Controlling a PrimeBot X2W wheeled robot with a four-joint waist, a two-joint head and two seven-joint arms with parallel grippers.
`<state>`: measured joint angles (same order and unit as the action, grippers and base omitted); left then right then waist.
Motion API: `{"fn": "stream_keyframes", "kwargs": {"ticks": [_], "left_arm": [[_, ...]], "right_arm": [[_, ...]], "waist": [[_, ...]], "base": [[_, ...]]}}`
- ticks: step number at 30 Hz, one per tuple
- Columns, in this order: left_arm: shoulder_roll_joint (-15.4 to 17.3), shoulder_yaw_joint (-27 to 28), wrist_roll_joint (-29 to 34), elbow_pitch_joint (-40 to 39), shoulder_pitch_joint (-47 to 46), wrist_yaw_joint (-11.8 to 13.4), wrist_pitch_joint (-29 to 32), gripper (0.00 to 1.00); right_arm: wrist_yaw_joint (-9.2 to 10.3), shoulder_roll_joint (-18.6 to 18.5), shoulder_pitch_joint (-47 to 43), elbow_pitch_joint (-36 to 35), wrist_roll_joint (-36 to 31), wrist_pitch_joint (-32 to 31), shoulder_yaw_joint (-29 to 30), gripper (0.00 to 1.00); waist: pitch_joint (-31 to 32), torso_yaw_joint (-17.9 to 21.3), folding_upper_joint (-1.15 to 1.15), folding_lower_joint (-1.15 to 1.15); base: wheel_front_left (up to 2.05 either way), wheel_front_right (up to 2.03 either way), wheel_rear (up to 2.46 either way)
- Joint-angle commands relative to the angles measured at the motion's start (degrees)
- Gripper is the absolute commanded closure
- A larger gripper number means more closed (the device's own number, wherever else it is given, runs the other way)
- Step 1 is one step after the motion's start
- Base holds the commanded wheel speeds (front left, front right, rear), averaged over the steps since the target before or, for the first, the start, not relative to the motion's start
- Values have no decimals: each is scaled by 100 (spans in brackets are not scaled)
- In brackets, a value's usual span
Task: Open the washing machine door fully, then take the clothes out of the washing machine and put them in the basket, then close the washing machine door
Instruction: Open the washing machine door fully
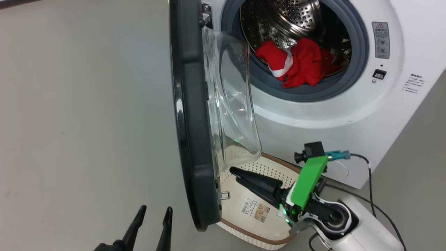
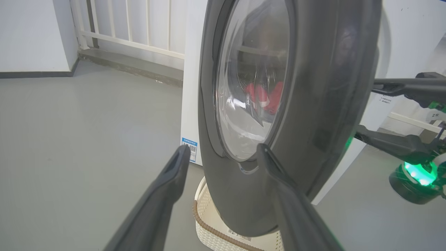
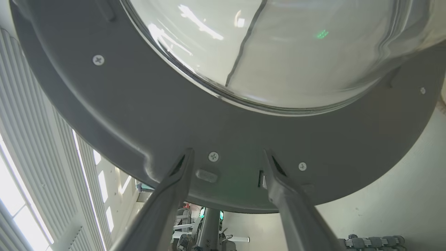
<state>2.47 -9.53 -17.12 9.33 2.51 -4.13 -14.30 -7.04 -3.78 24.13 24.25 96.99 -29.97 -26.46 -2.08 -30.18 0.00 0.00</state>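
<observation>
The washing machine door (image 1: 195,122) stands open, edge-on in the head view, its glass bowl (image 1: 233,104) facing the washing machine (image 1: 313,118). Red clothes (image 1: 303,62) with white trim lie at the drum's front lip. The basket (image 1: 251,235) sits on the floor under the door. My right gripper (image 1: 234,174) hovers over the basket, open and holding nothing, its tips close to the door's grey inner frame (image 3: 139,115) below the glass. My left gripper (image 1: 156,209) is open on the door's outer side, near the black rim (image 2: 331,104).
Bare grey floor stretches left of the door. A white railing (image 2: 132,21) and wall stand behind the machine. A cable (image 1: 369,181) runs from my right wrist past the washer's lower right corner.
</observation>
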Motion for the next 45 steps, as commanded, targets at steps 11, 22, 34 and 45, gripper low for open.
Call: {"fn": "stream_keyframes", "kwargs": {"ticks": [11, 22, 34, 45], "left_arm": [[41, 267, 118, -9, -97, -133, -70, 0], [41, 511, 145, 22, -82, -181, -70, 0], [41, 606, 134, 7, -41, -183, -70, 0], [41, 623, 141, 32, -41, -195, -70, 0]], "right_arm": [[-45, -136, -727, -104, -359, 218, 511, 0], [-45, -483, -1310, -109, -794, 615, 657, 0], [-45, -986, -1791, -460, -1432, 1646, 556, 0], [-45, -1700, -1727, -322, -2312, 3607, -685, 0]], "waist": [[91, 130, 0, 0], [81, 318, 0, 0], [110, 402, 0, 0], [127, 470, 0, 0]], "base": [[0, 0, 0], [0, 0, 0], [0, 0, 0], [0, 0, 0]]}}
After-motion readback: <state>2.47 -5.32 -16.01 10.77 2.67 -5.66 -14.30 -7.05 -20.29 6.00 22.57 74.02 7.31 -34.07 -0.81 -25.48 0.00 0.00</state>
